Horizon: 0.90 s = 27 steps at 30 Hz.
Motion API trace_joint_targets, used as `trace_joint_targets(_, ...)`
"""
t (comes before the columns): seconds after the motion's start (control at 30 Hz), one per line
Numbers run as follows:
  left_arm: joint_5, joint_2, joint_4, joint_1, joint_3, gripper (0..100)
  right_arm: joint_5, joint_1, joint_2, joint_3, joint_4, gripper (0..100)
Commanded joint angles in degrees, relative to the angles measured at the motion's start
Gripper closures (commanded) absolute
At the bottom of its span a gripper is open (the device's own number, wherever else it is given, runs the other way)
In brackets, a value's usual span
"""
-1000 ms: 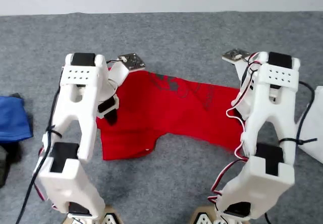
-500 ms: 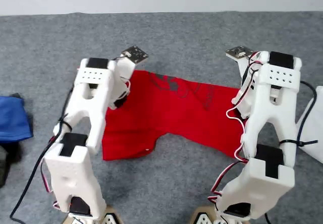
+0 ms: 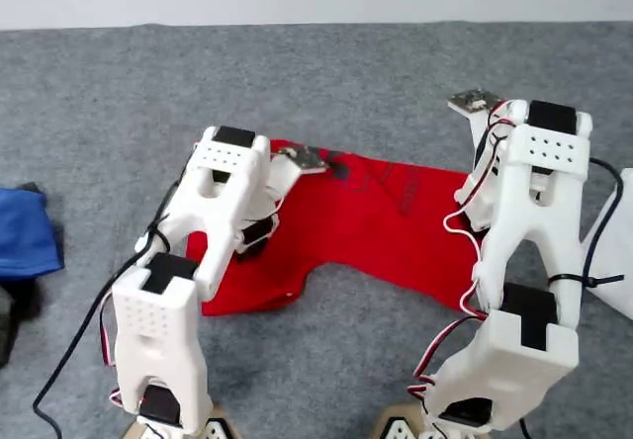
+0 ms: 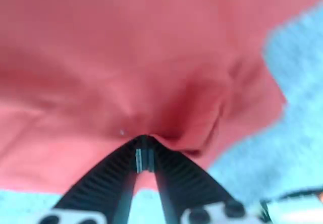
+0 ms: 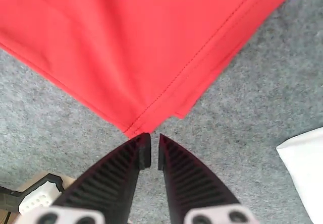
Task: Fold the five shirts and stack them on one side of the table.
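A red shirt (image 3: 366,221) with a dark print lies spread across the middle of the grey table. My left gripper (image 4: 144,146) is shut on a bunched pinch of the red shirt (image 4: 151,57); in the high view it sits over the shirt's left part, mostly under its own arm. At the shirt's right near corner my right gripper (image 5: 152,146) has its fingers drawn almost together above the corner of the red shirt (image 5: 126,47), holding nothing. The right arm (image 3: 529,212) covers that corner from above.
A blue shirt (image 3: 25,231) lies at the left edge of the table. A white shirt (image 3: 618,251) lies at the right edge, its corner (image 5: 303,168) close to my right gripper. Bare grey carpet (image 3: 346,73) stretches behind the red shirt.
My left arm has swung right from the shirt's left edge toward its middle, and its gripper has closed on the red cloth. The right arm has stayed put.
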Motion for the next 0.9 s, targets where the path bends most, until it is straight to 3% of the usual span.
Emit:
trace_joint_targets(0.0,-1.49,-8.0,3.52,0.79,2.59,99,-0.53,0.04,-3.74,-3.52,2.33,96.5)
trace_joint_targets(0.2,-2.99,-17.05,3.34,6.51,14.2,99,-0.53,0.04,-3.74,-3.52,2.33,96.5)
trace_joint_targets(0.4,-2.64,-25.76,2.46,2.9,9.98,99,-0.62,0.04,-3.65,-3.52,2.24,96.5)
trace_joint_targets(0.57,8.35,-30.77,2.46,-1.05,5.32,99,-3.87,-0.04,-3.21,-3.78,0.92,96.3)
trace_joint_targets(0.73,20.75,-35.25,2.46,-5.1,3.91,99,-13.89,-0.66,-3.21,-3.78,-4.18,95.7)
trace_joint_targets(0.87,24.88,-38.68,2.81,-8.53,4.18,99,-20.84,-3.03,-3.03,-3.52,-5.58,86.4)
